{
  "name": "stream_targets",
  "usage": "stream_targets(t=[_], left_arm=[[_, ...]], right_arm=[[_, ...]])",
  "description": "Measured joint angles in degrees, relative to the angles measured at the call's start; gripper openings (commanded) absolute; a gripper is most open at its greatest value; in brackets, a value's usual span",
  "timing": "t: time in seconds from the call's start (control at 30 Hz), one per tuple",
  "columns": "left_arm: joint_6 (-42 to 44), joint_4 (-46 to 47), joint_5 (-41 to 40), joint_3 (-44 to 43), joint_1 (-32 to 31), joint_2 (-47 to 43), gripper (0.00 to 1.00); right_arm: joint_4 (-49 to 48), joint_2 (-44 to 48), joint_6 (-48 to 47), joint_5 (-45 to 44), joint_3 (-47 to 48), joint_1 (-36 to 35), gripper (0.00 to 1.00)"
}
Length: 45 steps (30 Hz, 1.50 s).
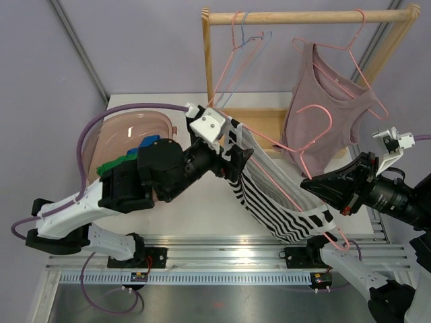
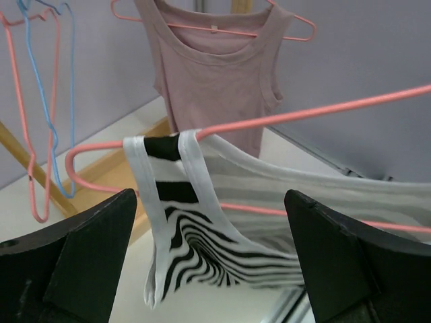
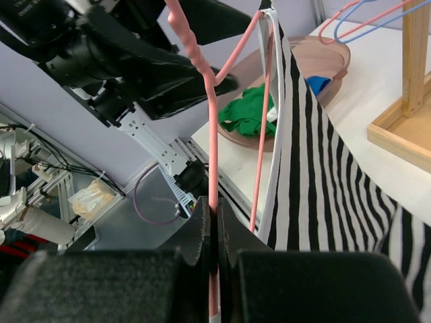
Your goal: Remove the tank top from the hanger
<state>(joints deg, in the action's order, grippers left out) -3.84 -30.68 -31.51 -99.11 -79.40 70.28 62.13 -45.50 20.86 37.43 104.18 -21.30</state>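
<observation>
Above the table's (image 1: 202,217) near edge, the right gripper (image 3: 213,210) pinches the pink hanger (image 3: 211,134) wire; the left gripper (image 2: 209,215) holds its fingers spread at a strap of the striped tank top (image 1: 269,195).

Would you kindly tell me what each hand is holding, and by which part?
Right hand: pink hanger, by its wire near the neck. Left hand: open, holding nothing.

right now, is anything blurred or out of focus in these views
Left wrist view: the open left fingers are dark, soft blobs at the bottom corners, while the striped tank top is sharp. Right wrist view: the right fingers gripping the pink hanger are blurred. Top external view: evenly lit, sharp.
</observation>
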Motion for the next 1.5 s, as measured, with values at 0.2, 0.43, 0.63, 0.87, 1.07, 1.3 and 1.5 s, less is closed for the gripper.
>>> stream_targets(t=[0.2, 0.43, 0.63, 0.87, 1.07, 1.3, 1.5], left_arm=[[3.30, -0.13, -8.17, -2.23, -0.63, 3.89, 0.60], [4.55, 0.42, -13.42, -1.97, 0.24, 3.72, 0.05], [1.29, 0.28, -17.05, 2.64, 5.18, 1.40, 0.00], [-10.01, -5.11, -17.03, 9.16, 18.53, -6.71, 0.00], [-17.46, -9.38, -9.22, 10.60, 25.07, -9.14, 0.00], [-17.31, -4.24, 5.57, 21.40, 27.12, -13.16, 0.00], [-14.64, 10.08, 33.31, 37.20, 27.78, -20.94, 0.00]], right_arm=[[0.94, -0.28, 0.15, 1.29, 2.80, 0.00, 0.00], [0.94, -0.26, 0.55, 1.20, 3.28, 0.00, 0.00], [0.94, 0.72, -0.15, 0.66, -0.59, -0.02, 0.00], [-1.22, 4.48, -4.17, 2.58, -10.95, 0.00, 0.00], [-7.65, 7.67, -6.62, 5.16, -17.92, 0.07, 0.00], [-18.12, 16.11, -4.87, 1.95, -26.64, 0.07, 0.00], [-40.70, 26.69, 4.81, -6.67, -44.24, 0.04, 0.00]])
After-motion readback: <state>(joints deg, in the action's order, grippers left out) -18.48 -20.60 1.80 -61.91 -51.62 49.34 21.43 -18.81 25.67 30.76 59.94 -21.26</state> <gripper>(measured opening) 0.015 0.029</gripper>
